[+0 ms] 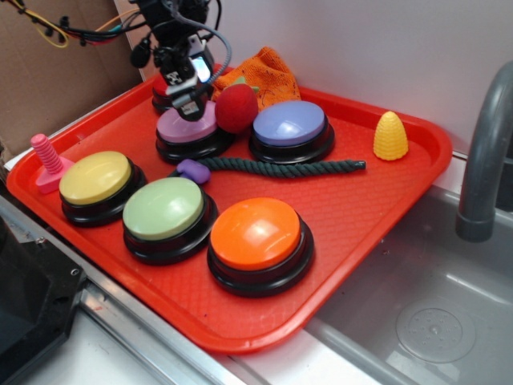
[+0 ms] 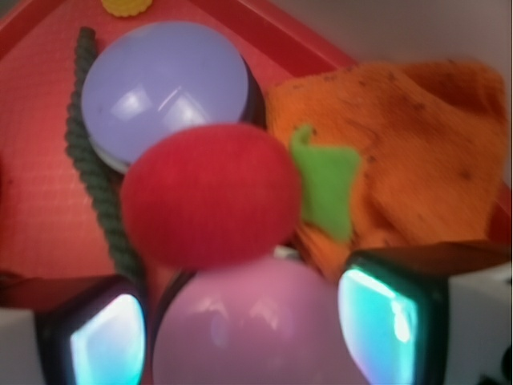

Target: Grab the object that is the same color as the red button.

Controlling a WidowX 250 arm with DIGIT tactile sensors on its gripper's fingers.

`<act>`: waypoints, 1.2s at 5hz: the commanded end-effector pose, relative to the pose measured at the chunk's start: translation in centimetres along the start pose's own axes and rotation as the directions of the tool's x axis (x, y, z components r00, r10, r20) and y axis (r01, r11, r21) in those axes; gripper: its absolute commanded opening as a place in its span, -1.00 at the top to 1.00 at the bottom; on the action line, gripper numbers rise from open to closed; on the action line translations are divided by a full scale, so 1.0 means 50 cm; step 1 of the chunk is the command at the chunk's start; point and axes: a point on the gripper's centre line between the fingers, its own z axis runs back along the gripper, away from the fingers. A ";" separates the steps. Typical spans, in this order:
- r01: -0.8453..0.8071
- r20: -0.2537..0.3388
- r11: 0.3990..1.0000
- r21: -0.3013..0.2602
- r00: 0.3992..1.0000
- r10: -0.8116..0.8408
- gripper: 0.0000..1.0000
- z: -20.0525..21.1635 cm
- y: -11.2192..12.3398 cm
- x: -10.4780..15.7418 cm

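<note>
**Red fruit toy lies just ahead of my spread fingers**

I see the red fruit toy (image 2: 210, 195) propped between the pink button (image 2: 256, 325) and purple button (image 2: 164, 80). My fingers (image 2: 108, 345) hang spread over the pink button, holding nothing; the toy sits just beyond them.

No words, numbers or brand names can be read in either view; the only sign is a black-and-white square-patterned marker tag (image 1: 179, 80) on the gripper (image 1: 189, 98), too small to decode.
</note>
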 end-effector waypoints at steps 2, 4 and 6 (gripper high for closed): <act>0.080 0.037 0.997 -0.005 0.996 -0.080 -1.00 -0.033 -0.001 0.079; 0.077 0.065 0.997 -0.031 0.995 -0.075 1.00 -0.047 0.004 0.093; 0.027 0.048 0.999 -0.024 0.999 -0.026 1.00 -0.048 0.008 0.093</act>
